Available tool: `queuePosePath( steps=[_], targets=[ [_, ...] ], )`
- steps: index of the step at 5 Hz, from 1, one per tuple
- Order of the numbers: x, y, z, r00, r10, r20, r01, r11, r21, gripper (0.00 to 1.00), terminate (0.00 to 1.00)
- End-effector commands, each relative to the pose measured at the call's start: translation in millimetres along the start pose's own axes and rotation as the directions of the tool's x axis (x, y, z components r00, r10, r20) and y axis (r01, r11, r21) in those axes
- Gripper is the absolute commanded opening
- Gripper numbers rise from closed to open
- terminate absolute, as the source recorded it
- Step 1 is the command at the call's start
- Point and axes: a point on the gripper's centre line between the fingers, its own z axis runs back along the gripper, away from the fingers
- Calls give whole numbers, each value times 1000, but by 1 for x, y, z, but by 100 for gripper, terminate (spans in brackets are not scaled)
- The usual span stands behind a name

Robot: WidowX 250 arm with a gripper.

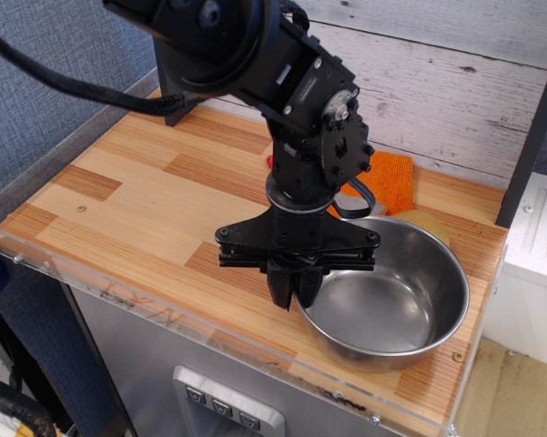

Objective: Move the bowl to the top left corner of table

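Black angular gripper (296, 293) pinched narrow onto the 9 o'clock rim of the large round shiny stainless-steel bowl (391, 300), deep and smooth-walled, resting at 4 o'clock on the plank-patterned wooden table (136, 200), fuzzy orange cloth (391, 173) at its 12 o'clock.
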Motion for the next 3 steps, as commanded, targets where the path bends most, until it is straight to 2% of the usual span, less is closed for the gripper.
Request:
queuePosePath(
  steps=[1,2,3],
  targets=[
    [10,4,47,999,46,1,-46,994,-99,0,0],
    [22,10,80,995,99,-4,-99,986,-132,0,0],
    [40,34,97,982,187,1,-185,972,-147,0,0]
  ],
)
